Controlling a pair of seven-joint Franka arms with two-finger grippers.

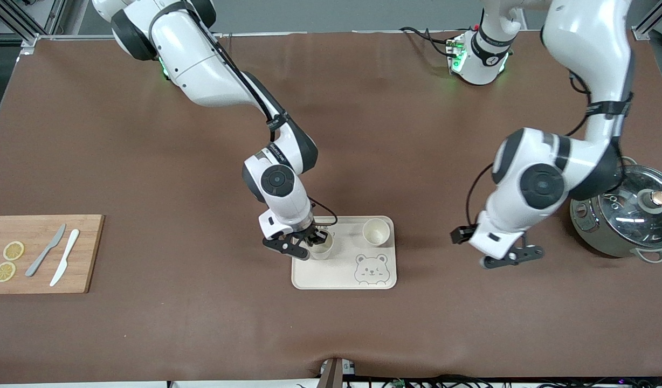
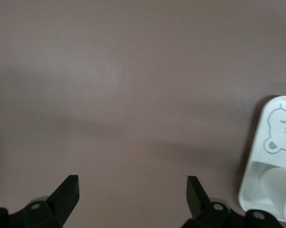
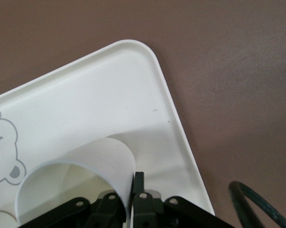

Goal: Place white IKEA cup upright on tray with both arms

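The cream tray (image 1: 343, 280) with a grey bear drawing lies mid-table. A white cup (image 1: 376, 231) stands upright on the tray's corner toward the left arm's end. A second white cup (image 1: 323, 249) stands upright on the tray's corner toward the right arm's end. My right gripper (image 1: 315, 241) is shut on this cup's wall; in the right wrist view the cup (image 3: 76, 175) is pinched between the fingers (image 3: 139, 183) over the tray (image 3: 133, 95). My left gripper (image 1: 513, 257) is open and empty over bare table beside the tray (image 2: 251, 175); its fingertips (image 2: 67, 190) are wide apart.
A wooden cutting board (image 1: 85, 253) with two lemon slices (image 1: 13, 250), a grey knife (image 1: 45, 250) and a white knife (image 1: 64, 264) lies at the right arm's end. A metal pot with a glass lid (image 1: 633, 215) stands at the left arm's end.
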